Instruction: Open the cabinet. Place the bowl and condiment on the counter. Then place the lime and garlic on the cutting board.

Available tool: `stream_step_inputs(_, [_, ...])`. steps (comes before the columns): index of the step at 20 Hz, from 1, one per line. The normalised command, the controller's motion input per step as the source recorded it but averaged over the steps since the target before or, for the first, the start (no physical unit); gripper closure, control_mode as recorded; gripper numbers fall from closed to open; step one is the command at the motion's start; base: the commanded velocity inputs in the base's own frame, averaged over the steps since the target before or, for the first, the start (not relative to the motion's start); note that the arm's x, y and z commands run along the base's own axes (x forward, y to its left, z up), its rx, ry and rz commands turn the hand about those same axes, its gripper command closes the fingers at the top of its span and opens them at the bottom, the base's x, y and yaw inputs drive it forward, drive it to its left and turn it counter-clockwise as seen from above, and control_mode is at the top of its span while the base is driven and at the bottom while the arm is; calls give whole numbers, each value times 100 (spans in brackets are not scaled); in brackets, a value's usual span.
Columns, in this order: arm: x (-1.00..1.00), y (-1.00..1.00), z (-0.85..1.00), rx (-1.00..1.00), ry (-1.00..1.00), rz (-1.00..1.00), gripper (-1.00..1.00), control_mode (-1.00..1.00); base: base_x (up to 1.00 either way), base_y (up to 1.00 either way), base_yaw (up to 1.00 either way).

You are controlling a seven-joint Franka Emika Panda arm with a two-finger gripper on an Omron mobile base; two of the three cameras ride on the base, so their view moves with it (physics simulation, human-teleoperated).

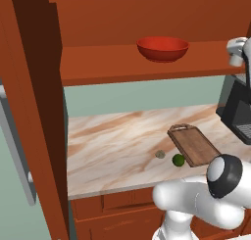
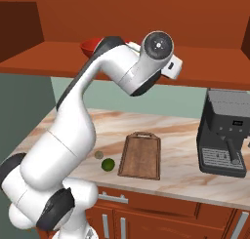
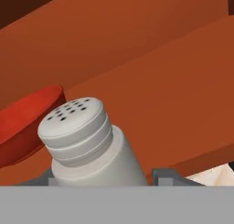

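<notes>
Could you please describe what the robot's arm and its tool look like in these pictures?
The arm is glossy white with rounded, tube-like links and dark grey to black bands at its joints. One joint ends in a round silvery-grey cap ringed in black. The tool shows two small grey fingertips. No cables are visible.

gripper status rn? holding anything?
Gripper: jaws either side of the condiment shaker in the cabinet, beside the red bowl; a firm grip cannot be told.
</notes>
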Motion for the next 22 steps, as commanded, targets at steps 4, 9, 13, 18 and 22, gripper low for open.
stream_step_inputs(4, [-88, 4, 20, 0, 0, -14, 100, -100, 0, 0, 0])
stream_step_inputs(9, [-90, 18, 0, -1, 0, -6, 100, -100, 0, 0, 0])
stream_step_inputs(13, [-53, 41, -1, -7, -1, 7, 100, -100, 0, 0, 0])
stream_step_inputs(18, [-21, 59, -7, -7, -3, 18, 100, -100, 0, 0, 0])
stream_step_inputs(22, [-19, 58, -5, -7, 0, 25, 100, -100, 0, 0, 0])
